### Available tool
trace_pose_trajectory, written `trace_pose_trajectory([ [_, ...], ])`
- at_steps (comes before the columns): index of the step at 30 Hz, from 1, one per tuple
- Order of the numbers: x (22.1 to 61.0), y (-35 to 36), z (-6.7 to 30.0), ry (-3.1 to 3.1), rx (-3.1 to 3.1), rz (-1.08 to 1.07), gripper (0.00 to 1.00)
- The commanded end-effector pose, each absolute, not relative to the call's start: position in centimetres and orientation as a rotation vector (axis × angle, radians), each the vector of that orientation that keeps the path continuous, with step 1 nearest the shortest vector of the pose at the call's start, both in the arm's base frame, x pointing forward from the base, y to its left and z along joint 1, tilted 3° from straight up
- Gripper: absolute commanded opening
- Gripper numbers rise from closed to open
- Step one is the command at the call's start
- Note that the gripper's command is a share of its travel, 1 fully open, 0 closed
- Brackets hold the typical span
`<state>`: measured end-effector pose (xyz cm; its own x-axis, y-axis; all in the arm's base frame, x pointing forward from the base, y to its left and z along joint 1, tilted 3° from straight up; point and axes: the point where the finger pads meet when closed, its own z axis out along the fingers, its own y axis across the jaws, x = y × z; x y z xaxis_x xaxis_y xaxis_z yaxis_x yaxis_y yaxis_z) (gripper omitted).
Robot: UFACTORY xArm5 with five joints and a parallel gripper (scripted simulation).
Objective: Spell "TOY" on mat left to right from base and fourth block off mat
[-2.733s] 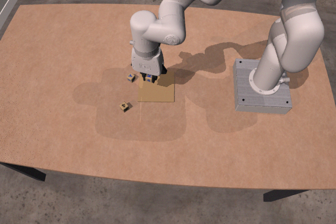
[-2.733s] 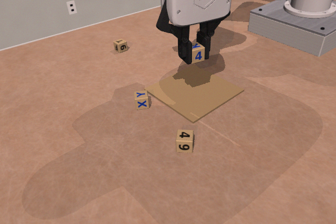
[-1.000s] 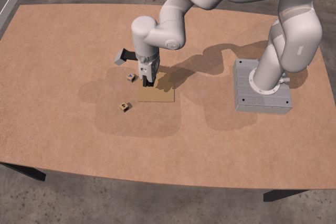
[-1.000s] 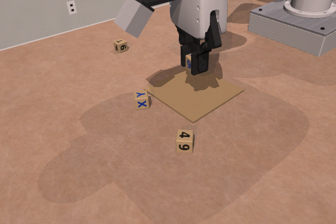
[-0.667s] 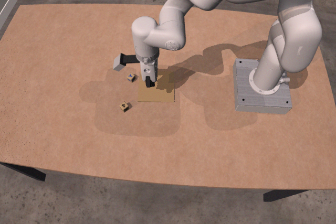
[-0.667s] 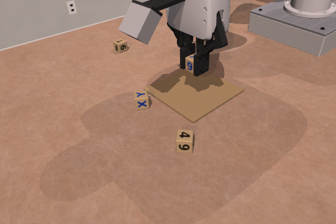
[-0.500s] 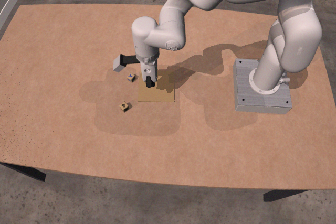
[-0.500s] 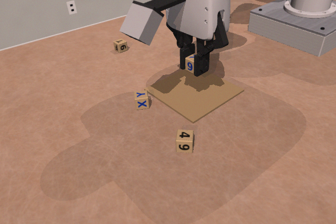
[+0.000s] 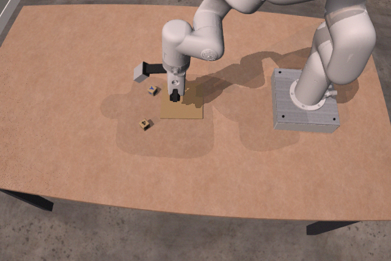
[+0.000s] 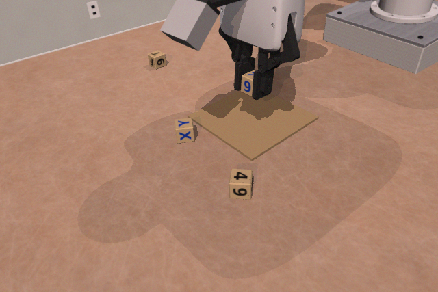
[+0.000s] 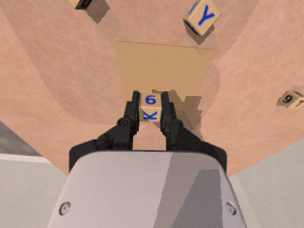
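Lot of four lettered and numbered blocks, with one mat.
Blocks, four: one held block (image 10: 248, 83) (image 11: 150, 106) within the gripper (image 9: 175, 96) (image 10: 251, 89) (image 11: 151, 101), and three on the table (image 9: 95, 172) (image 10: 88, 176) (image 11: 38, 62), namely one Y-topped block (image 9: 152, 90) (image 10: 185, 130) (image 11: 202, 17), one 4-topped block (image 9: 144, 124) (image 10: 241, 184) (image 11: 81, 3) and one far block (image 10: 157, 59) (image 11: 291, 99). Markings: two blocks showed blue characters, two showed black. Mats, one (image 9: 181, 112) (image 10: 243, 129) (image 11: 161, 66), bearing no resting blocks. Grippers, one; gripper fingers, two. Arms, one (image 9: 201, 41); base plinths, one (image 9: 279, 122) (image 10: 353, 35). Tables, one; visible table legs, two (image 9: 325, 228). Wall outlets, one (image 10: 93, 9).
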<state>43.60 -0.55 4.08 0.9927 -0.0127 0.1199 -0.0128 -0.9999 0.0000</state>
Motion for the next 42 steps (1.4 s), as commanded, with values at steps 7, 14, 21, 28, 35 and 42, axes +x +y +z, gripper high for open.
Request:
trace_pose_trajectory([
  [7,43.58,-0.51,4.07,-0.021,3.086,0.579,0.21],
  [14,43.46,-0.48,4.02,-0.021,3.012,0.885,0.21],
  [21,43.3,-0.46,4.06,-0.021,2.919,1.155,0.21],
  [28,43.18,-0.46,4.02,-0.021,2.826,1.367,0.21],
  [35,43.17,-0.46,3.91,-0.021,2.732,1.544,0.21],
  [42,43.06,-0.46,3.9,-0.021,2.712,1.579,0.21],
])
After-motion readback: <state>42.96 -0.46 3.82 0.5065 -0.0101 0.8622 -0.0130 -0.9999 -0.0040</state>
